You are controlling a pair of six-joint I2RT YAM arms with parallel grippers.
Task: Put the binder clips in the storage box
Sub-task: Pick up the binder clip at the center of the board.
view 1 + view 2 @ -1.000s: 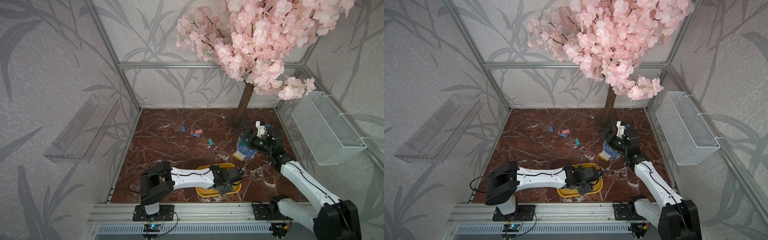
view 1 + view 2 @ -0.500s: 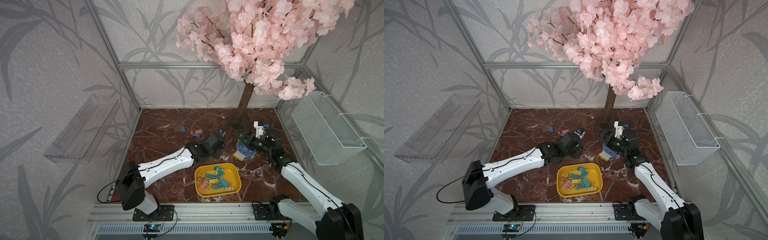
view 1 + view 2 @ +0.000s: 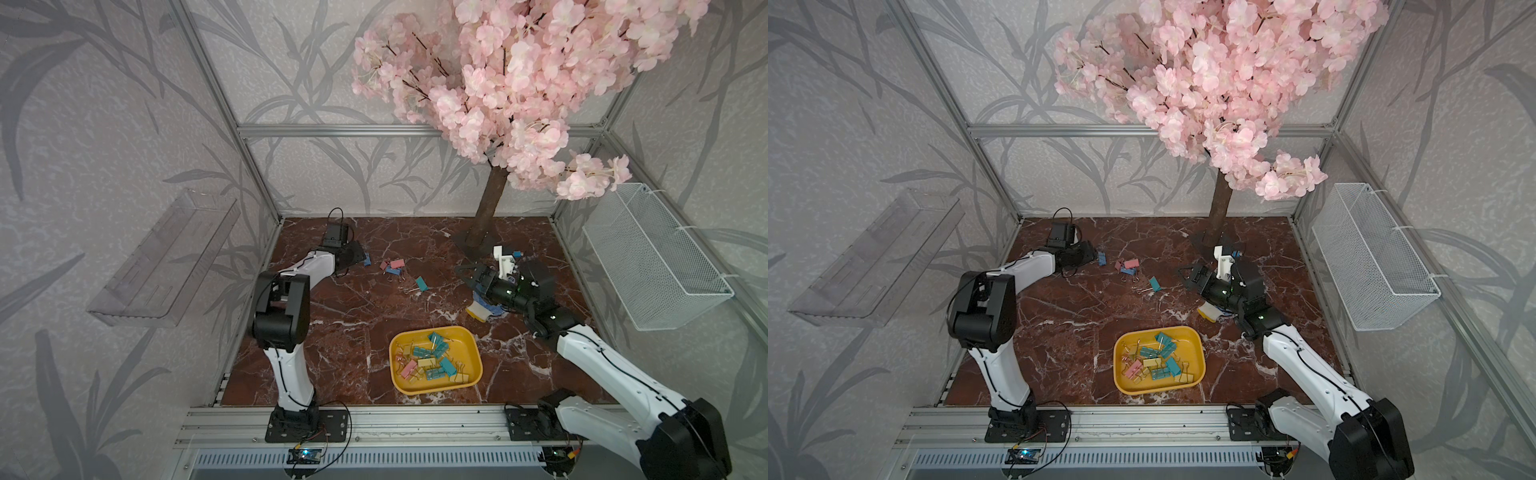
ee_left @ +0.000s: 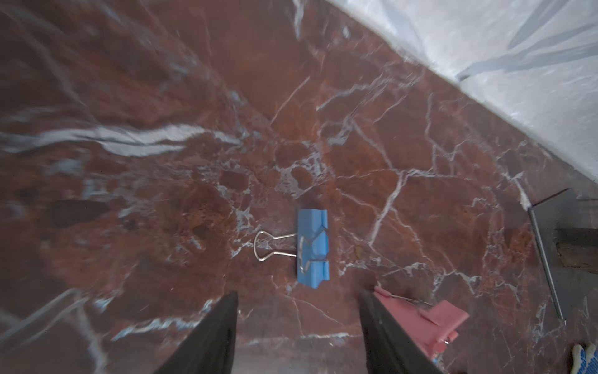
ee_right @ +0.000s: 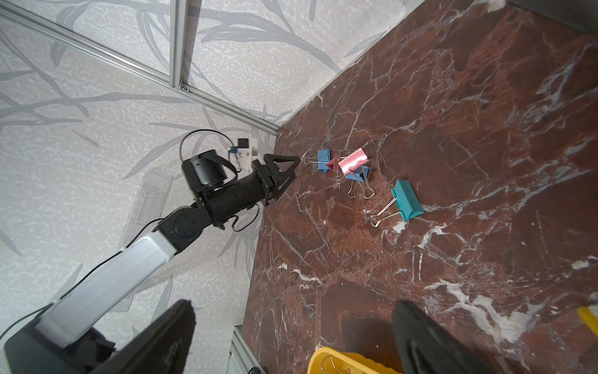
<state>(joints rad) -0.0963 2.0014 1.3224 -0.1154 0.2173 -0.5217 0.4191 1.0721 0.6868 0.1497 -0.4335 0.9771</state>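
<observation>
The left tool (image 4: 299,293) is open and empty. It hangs low over the table (image 3: 353,324), with its two sides lined up on a blue clip (image 4: 313,247), ready to pinch it. Many clips (image 3: 434,357) lie in the box (image 3: 415,385). A few more lie far from it. The right tool (image 5: 296,304) is wide open and empty, off to the side.

Leaf-print walls (image 3: 124,104); red marble floor (image 3: 353,316) — blossom tree (image 3: 519,83)

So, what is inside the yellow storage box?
The storage box holds a loose pile of binder clips: mostly teal, some yellow, at least one pink. They overlap, so clips lying under others, and the exact number, cannot be seen.
</observation>
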